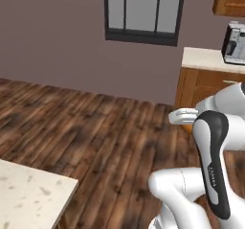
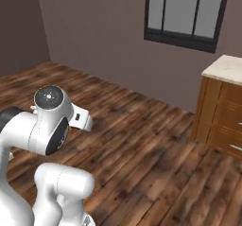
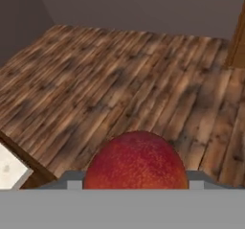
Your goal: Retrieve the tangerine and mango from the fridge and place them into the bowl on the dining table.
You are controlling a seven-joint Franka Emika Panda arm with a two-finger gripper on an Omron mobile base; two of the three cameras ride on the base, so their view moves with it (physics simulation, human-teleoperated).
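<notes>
In the hand view a red-orange mango [image 3: 136, 163] sits low in the middle, between the fingertips of my gripper [image 3: 136, 185], which is shut on it. The arm is folded close to the base over the wooden floor, and the white hand [image 1: 183, 116] reaches out above the boards, seen also in the right base view as the hand [image 2: 81, 117]. A corner of the beige speckled dining table [image 1: 28, 199] shows at the lower left, and a pale corner of the table [image 3: 8, 168] appears in the hand view. The tangerine, the bowl and the fridge are out of view.
A wooden cabinet [image 1: 203, 91] with a beige counter top [image 1: 206, 58] stands at the right, carrying a small silver appliance [image 1: 234, 43]; the cabinet [image 2: 222, 109] also shows in the right base view. A dark-framed window [image 1: 143, 12] is set in the mauve wall. Bare wooden floor [image 2: 142, 140] lies ahead.
</notes>
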